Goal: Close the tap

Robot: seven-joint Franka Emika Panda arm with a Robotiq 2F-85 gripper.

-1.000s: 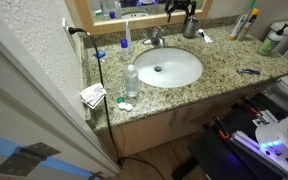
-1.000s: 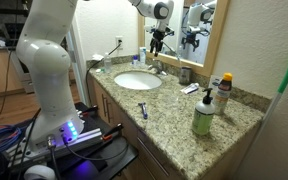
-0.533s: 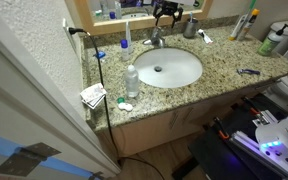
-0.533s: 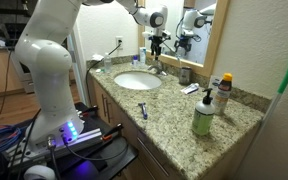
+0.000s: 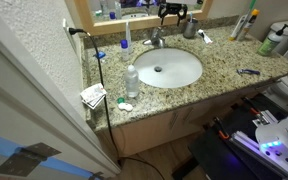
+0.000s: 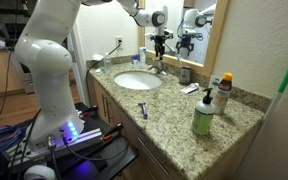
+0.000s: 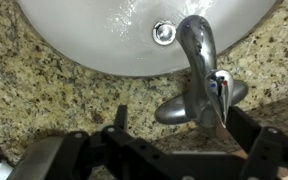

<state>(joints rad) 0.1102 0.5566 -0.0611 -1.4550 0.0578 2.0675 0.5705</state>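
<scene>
The tap [image 7: 197, 60] is a small shiny metal faucet behind the white oval basin [image 7: 94, 35]; its spout reaches over the bowl near the drain. The lever handle [image 7: 209, 98] carries a red and blue mark. In the wrist view my gripper [image 7: 180, 126] is open just above the tap, one finger [image 7: 119, 120] on the counter side and the other [image 7: 242, 124] just past the lever. No touch shows. In both exterior views the gripper [image 5: 170, 13] [image 6: 162, 44] hangs over the tap [image 5: 156, 40] [image 6: 156, 66] by the mirror.
A clear plastic bottle [image 5: 132, 80] stands at the basin's edge. A grey metal cup [image 5: 190, 27] stands beside the tap. A razor [image 5: 248, 71], a green soap bottle [image 6: 203, 113], paper packets [image 5: 93, 95] and a hanging cable [image 5: 99, 70] are on the granite counter [image 5: 224, 60].
The gripper has shifted sideways along the mirror to above the tap and come down a little. Most of the move was in the first half second.
</scene>
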